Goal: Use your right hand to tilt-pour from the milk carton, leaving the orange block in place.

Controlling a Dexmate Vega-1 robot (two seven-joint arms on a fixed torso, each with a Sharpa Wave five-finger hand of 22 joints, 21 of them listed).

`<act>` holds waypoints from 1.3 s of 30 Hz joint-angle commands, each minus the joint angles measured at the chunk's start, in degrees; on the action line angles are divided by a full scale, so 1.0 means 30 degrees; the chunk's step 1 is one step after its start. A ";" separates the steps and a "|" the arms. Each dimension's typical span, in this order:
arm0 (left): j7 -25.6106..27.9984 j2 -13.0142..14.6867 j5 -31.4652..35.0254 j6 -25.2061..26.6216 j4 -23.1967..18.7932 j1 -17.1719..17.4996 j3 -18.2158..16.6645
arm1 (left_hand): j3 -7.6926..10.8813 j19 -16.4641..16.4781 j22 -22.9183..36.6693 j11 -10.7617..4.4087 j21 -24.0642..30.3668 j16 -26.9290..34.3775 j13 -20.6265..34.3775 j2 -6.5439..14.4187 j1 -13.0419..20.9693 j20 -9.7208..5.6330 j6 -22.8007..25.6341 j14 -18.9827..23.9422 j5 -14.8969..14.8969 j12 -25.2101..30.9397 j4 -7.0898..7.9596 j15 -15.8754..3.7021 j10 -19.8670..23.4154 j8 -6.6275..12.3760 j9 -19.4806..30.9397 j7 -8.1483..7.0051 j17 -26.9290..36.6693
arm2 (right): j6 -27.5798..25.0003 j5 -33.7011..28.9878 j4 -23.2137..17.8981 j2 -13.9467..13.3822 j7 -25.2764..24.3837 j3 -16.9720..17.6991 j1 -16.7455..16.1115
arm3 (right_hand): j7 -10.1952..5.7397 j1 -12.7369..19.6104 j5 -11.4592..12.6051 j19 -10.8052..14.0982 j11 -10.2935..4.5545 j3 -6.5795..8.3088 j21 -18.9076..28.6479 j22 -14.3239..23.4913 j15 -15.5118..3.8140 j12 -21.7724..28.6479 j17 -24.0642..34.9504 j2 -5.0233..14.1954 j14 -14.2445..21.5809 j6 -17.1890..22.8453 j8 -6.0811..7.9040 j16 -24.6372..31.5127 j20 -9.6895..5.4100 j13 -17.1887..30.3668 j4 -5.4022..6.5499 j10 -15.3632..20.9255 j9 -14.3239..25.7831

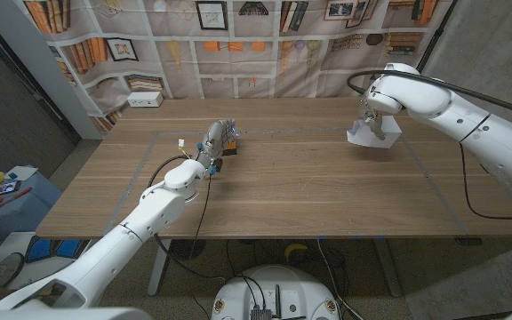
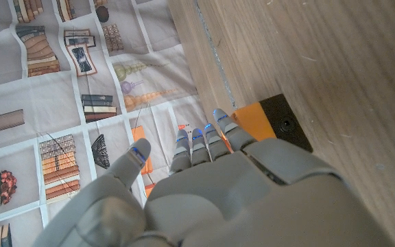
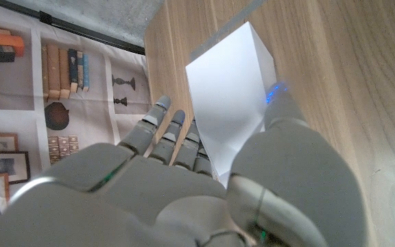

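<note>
While the right arm reaches across the far right of the tabletop (image 1: 327,191), things stand like this:

Right hand: the right hand (image 1: 371,120) is around the milk carton (image 1: 373,132); in the right wrist view the right hand (image 3: 204,185) has its thumb along one side of the carton and its fingers (image 3: 166,134) on the other, so it holds the carton.

Milk carton: a plain white carton (image 3: 228,103) at about 2 o'clock, held above the tabletop, near the far edge; it looks tipped rather than upright, though how far I cannot tell.

Left hand: the left hand (image 1: 213,147) sits near 11 o'clock from the tabletop's middle; in the left wrist view the left hand (image 2: 218,185) has its fingers straight and side by side, thumb apart, gripping nothing, fingertips just at the orange block (image 2: 252,123).

Orange block: the block (image 1: 221,162) lies beside the left hand, well apart from the carton; it is orange with a black end piece (image 2: 286,123). Whether the fingertips touch it I cannot tell.

Backdrop: a cloth printed with bookshelves and frames (image 1: 238,44) hangs behind the tabletop at 12 o'clock.

White box: a small white box (image 1: 145,100) rests at the far left corner, near 10 o'clock.
</note>
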 commanded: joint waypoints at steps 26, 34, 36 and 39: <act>0.0072 0.0017 0.0021 -0.0231 -0.0182 0.0318 -0.0037 | 0.0161 0.0223 0.0100 -0.0076 -0.0011 -0.0074 0.0064 0.1564 -0.0199 -0.0036 0.0078 0.0112 -0.0070 -0.0061 0.0023 -0.0045 0.0166 -0.0054 0.0110 -0.0027 0.0100 | 0.0487 0.0151 0.0348 0.0625 -0.0139 0.0716 -0.0071 | -0.0123 -0.0402 -0.0007 -0.0191 -0.0283 0.0406 0.0003 0.0084 -0.1335 -0.0069 0.0051 0.0138 0.0372 0.0145 0.0425 -0.0105 0.0186 0.0225 0.0088 0.0322 0.0066; -0.0177 0.0001 0.0033 -0.0321 0.0066 0.0072 -0.0017 | 0.0163 0.0232 0.0101 -0.0077 -0.0009 -0.0071 0.0065 0.1559 -0.0200 -0.0032 0.0079 0.0126 -0.0070 -0.0064 0.0021 -0.0039 0.0168 -0.0056 0.0110 -0.0025 0.0098 | -0.0671 0.1392 0.0611 0.0574 -0.0988 0.1244 -0.0244 | -0.0239 -0.0454 -0.0025 -0.0143 -0.0357 0.0463 0.0024 0.0084 -0.1388 -0.0036 0.0052 0.0104 0.0489 0.0255 0.0502 -0.0124 0.0239 0.0271 0.0064 0.0449 0.0032; -0.0176 0.0014 0.0051 -0.0303 0.0068 0.0051 -0.0014 | 0.0165 0.0227 0.0101 -0.0063 -0.0012 -0.0072 0.0065 0.1559 -0.0198 -0.0034 0.0062 0.0126 -0.0069 -0.0064 0.0019 -0.0040 0.0172 -0.0064 0.0110 -0.0036 0.0097 | -0.0950 0.1736 0.0631 0.0513 -0.1237 0.1386 -0.0305 | -0.0265 -0.0459 -0.0029 -0.0137 -0.0364 0.0480 0.0026 0.0084 -0.1363 -0.0040 0.0052 0.0096 0.0513 0.0281 0.0521 -0.0132 0.0255 0.0282 0.0054 0.0450 0.0023; -0.0226 0.0011 -0.0001 -0.0328 0.0073 0.0040 -0.0041 | 0.0167 0.0228 0.0101 -0.0078 -0.0012 -0.0070 0.0065 0.1562 -0.0194 -0.0036 0.0061 0.0135 -0.0069 -0.0066 0.0012 -0.0036 0.0170 -0.0065 0.0110 -0.0030 0.0095 | -0.1375 0.2138 0.0575 0.0363 -0.1770 0.1582 -0.0477 | -0.0255 -0.0519 -0.0044 -0.0125 -0.0345 0.0501 0.0030 0.0085 -0.1370 -0.0059 0.0064 0.0092 0.0555 0.0298 0.0547 -0.0143 0.0273 0.0306 0.0067 0.0425 0.0005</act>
